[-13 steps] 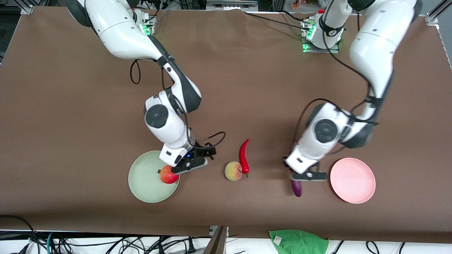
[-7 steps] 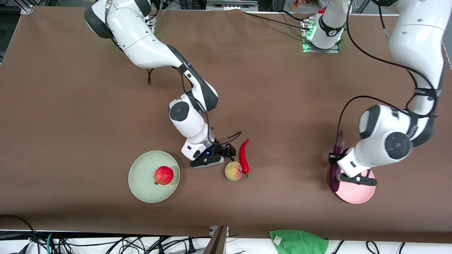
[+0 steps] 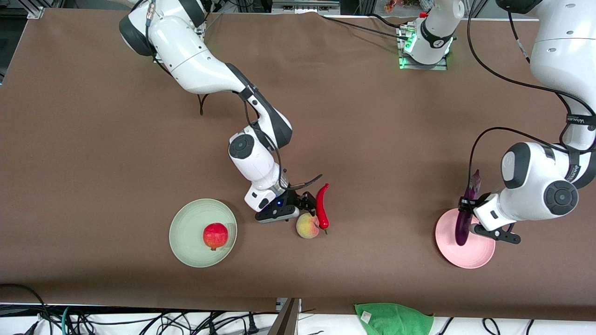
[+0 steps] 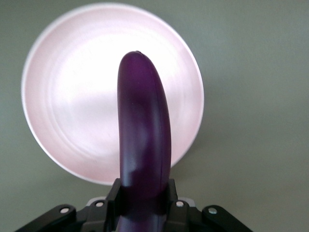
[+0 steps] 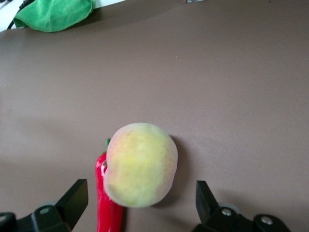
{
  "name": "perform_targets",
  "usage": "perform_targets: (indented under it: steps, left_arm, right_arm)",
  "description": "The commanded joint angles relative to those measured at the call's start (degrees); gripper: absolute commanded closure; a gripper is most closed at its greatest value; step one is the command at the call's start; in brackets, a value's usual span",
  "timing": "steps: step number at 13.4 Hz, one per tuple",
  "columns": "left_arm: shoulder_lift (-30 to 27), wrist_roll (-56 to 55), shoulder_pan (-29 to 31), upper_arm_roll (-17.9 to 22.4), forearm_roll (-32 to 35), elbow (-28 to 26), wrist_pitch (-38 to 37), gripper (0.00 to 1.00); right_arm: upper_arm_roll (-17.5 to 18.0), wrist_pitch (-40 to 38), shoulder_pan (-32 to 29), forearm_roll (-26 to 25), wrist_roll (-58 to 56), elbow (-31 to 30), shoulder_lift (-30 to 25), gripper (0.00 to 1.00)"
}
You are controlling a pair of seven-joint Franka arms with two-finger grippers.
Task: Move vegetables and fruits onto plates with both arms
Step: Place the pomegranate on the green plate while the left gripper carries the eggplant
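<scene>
Left gripper (image 4: 143, 205): clamped on the eggplant (image 3: 464, 222), held over the pink plate (image 3: 479, 257).
Right gripper (image 5: 141, 200): fingers spread wide, over the peach (image 3: 307, 226).
Chili pepper (image 3: 322, 206): touching the peach, toward the pink plate's end.
Pomegranate (image 3: 215, 236): on the green plate (image 3: 186, 230), well apart from the pink plate.
Table (image 3: 93, 139): brown cover; a green cloth (image 3: 393, 318) on its edge, nearer the front camera than the pink plate.
</scene>
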Motion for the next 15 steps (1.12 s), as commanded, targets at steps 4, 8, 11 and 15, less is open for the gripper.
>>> perform_targets:
  steps: [4,8,11,15]
  left_arm:
    - [3.05,6.65,-0.22,3.25,-1.68,-0.94,9.68,1.0]
    - [3.93,5.77,-0.75,3.25,-1.77,-0.76,11.87,0.84]
    - [4.02,5.59,-0.66,3.16,-2.29,-0.06,11.79,0.27]
    - [3.76,5.16,-1.27,2.73,-6.84,0.38,11.09,0.08]
  right_arm:
    - [0.05,2.84,0.05,0.46,0.11,7.55,6.43,0.01]
    - [0.14,4.77,0.13,0.46,0.11,7.64,7.31,0.02]
    - [0.22,4.86,0.13,0.46,-0.07,7.64,7.32,0.29]
    - [0.4,4.77,0.04,0.46,-0.33,7.64,6.79,0.73]
